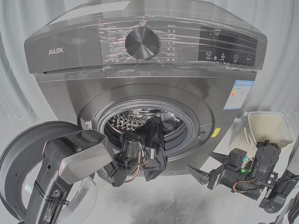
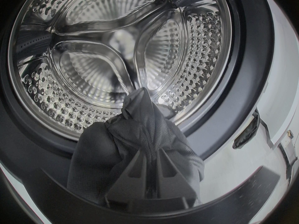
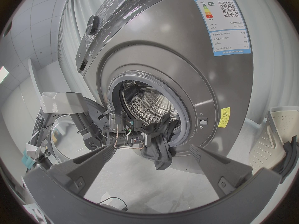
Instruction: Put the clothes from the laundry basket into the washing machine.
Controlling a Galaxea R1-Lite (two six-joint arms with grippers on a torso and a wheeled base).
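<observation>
One dark garment point(image 1: 155, 140) is hanging across the mouth of the washing machine point(image 1: 187, 91), half in and half out.

The left gripper point(image 2: 152, 154) is pinching a bunched fold of that garment just at the door seal point(image 2: 246, 87), with the steel drum point(image 2: 93, 63) lying open behind it. Most of the cloth is drooping outside, below the rim. The right gripper point(image 1: 201, 162) is hovering with its jaws spread and holding nothing, low in front of the machine and near the laundry basket point(image 1: 268, 128). A dark piece point(image 3: 289, 159) is possibly draping over the basket's edge, though it is hard to make out. Letting go here is risking a slide to the floor point(image 1: 162, 196), since the weight is sitting outside. Cloth trailing over the seal is also likely to catch when the door point(image 1: 18, 159) is swinging shut.
</observation>
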